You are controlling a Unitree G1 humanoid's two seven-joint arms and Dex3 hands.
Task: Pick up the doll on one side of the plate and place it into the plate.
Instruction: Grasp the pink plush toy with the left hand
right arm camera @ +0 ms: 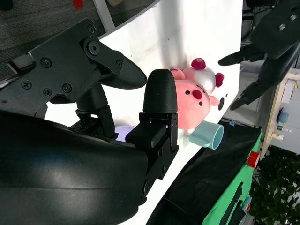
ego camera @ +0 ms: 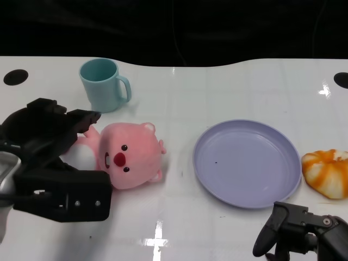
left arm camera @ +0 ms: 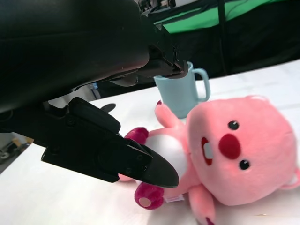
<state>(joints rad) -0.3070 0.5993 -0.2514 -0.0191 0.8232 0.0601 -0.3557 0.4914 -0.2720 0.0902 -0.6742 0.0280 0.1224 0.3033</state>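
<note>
Left hand (ego camera: pixel 54 157) spread wide near pink plush doll (ego camera: pixel 128 155), nothing held. Risk: fingers shove the soft doll toward teal mug (ego camera: pixel 103 84), tipping it. Right hand (ego camera: pixel 302 231) empty.

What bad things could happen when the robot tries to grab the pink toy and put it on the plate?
The left hand is open with its fingers spread near the pink doll, not gripping yet. The doll is soft and rounded, so it might slip or roll out. The teal mug stands just behind the doll, so a finger could bump it. The purple plate is shallow, so the doll could tumble off the rim toward the orange toy.
</note>
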